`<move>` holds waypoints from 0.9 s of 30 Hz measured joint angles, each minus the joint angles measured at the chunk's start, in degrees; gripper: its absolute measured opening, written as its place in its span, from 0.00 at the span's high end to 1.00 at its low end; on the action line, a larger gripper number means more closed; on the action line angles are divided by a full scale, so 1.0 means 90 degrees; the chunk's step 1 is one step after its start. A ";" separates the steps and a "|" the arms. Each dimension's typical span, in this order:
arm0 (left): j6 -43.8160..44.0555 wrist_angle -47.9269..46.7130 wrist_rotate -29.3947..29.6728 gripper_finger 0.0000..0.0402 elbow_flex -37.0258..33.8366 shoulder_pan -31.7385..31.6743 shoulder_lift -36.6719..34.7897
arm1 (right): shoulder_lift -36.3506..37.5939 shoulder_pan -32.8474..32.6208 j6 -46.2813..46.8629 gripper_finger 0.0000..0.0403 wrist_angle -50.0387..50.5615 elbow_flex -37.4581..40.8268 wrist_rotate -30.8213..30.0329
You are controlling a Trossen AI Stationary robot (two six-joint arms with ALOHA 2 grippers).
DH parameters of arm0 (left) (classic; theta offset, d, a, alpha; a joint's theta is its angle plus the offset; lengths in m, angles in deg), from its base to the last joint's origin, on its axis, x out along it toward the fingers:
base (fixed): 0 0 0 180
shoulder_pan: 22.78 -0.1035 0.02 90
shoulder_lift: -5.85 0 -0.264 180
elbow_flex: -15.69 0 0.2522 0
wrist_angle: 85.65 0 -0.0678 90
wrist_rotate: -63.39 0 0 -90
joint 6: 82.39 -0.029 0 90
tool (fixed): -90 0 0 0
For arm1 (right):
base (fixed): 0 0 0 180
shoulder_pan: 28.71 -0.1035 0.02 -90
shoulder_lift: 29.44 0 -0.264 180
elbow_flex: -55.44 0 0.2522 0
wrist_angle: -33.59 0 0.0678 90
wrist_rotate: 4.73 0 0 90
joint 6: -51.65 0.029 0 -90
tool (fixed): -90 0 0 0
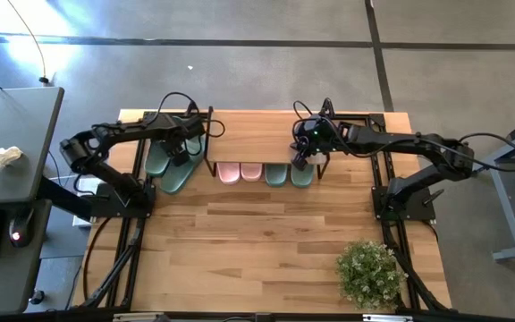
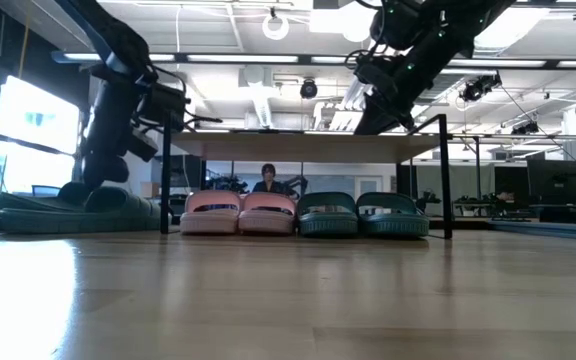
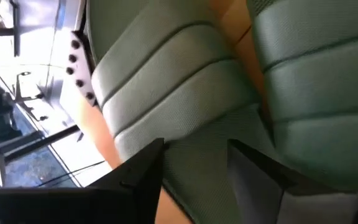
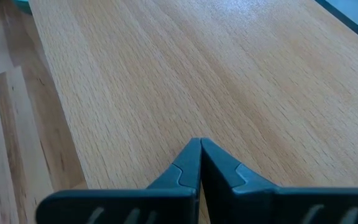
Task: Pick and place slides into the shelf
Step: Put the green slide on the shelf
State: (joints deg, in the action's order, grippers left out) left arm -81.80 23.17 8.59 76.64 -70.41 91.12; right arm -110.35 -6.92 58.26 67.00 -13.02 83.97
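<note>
Beneath the shelf (image 1: 266, 139), at the table's far edge, four slides stand in a row on the tabletop (image 1: 257, 241): the pink pair (image 2: 239, 213) toward the left arm's side and one green pair (image 2: 363, 215) toward the right arm's side, heels facing the low camera. Outside the shelf's frame on the left arm's side, the remaining green pair (image 1: 170, 161) lies side by side on the table, not yet placed.

Left gripper (image 3: 194, 165): lowered onto this pair, fingers spread apart over the broad strap of one slide (image 3: 173, 93), with the second slide (image 3: 316, 68) just beside it; nothing is clamped yet.

Right gripper (image 4: 199, 163): fingers pressed together and empty, poised above the shelf's plank top near its right end.

Risks, as judged from this arrangement:
- the two green slides lie so close that a closing finger may catch the neighbour's edge and drag both;
- the soft rubber strap may flex and slip out of a shallow pinch during the lift;
- the row below looks nearly full, so a carried slide could strike the black frame or nudge the pink pair out of line.

A potted plant (image 1: 367, 273) stands well apart, near the right arm's base.
</note>
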 joint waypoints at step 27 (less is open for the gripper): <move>0.0417 0.0014 0.0578 0.59 -0.0015 0.0001 0.0120 | 0.0000 -0.0002 0.0216 1.00 -0.0018 0.0002 -0.0015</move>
State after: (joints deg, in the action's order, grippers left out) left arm -78.04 23.29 13.80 76.51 -70.40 92.20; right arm -110.35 -6.95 60.21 66.84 -13.00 83.84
